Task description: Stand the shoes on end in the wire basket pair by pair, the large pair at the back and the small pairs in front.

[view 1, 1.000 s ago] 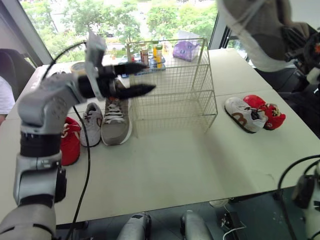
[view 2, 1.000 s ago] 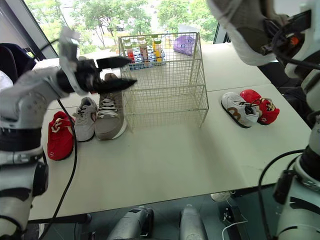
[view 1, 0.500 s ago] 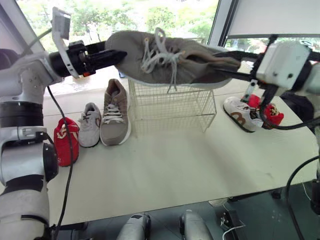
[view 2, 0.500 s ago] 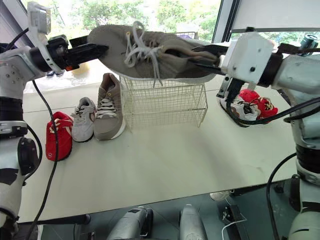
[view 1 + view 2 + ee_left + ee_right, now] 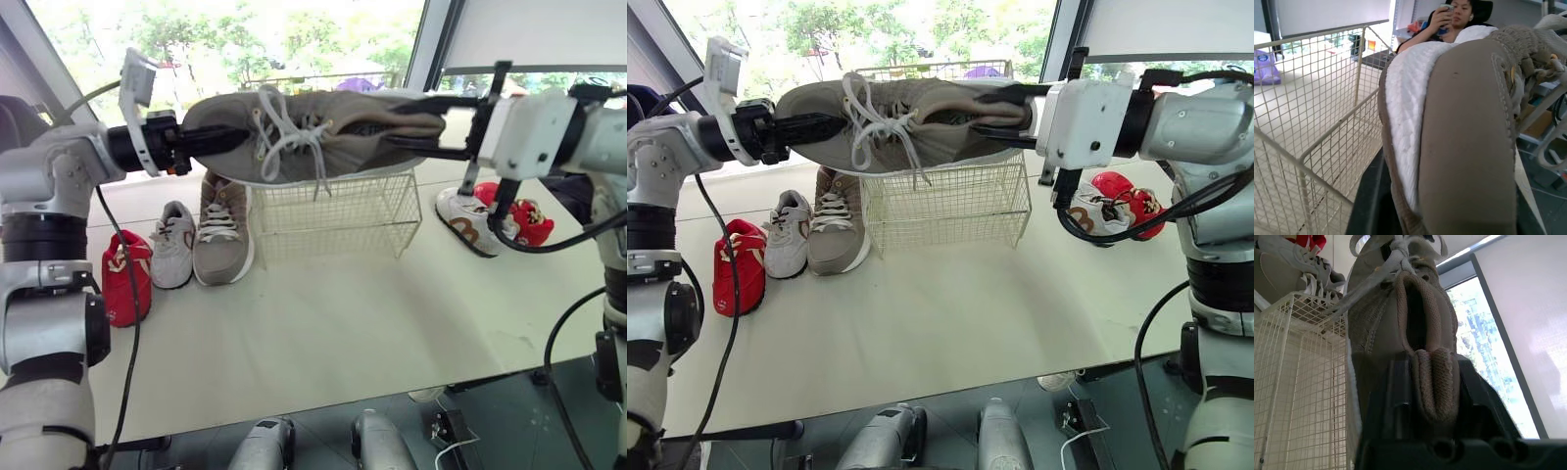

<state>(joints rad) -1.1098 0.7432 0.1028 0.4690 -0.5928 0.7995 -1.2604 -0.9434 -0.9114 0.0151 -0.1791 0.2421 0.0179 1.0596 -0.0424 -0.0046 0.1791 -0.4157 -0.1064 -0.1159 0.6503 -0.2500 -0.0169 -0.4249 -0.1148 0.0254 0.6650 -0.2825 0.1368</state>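
Note:
A large taupe shoe [image 5: 323, 132] hangs lengthwise over the wire basket [image 5: 333, 211], sole toward the window. My left gripper [image 5: 211, 139] is shut on its toe; in the left wrist view the toe [image 5: 1464, 137] sits between the fingers. My right gripper [image 5: 431, 122] clasps the heel, one finger on each side of the heel collar [image 5: 1432, 377]. The matching taupe shoe [image 5: 223, 230] lies on the table left of the basket, beside a small grey shoe [image 5: 176, 243] and a small red shoe [image 5: 127, 274].
A small white-and-brown shoe [image 5: 470, 223] and a red shoe [image 5: 519, 215] lie on the table right of the basket. A seated person [image 5: 1449, 14] appears beyond the basket in the left wrist view. The near half of the table [image 5: 323, 323] is bare.
A second ago my right gripper held the shoe high on the right and my left stood open by the basket. The shoe has since swung level over the basket and my left gripper closed on its toe.

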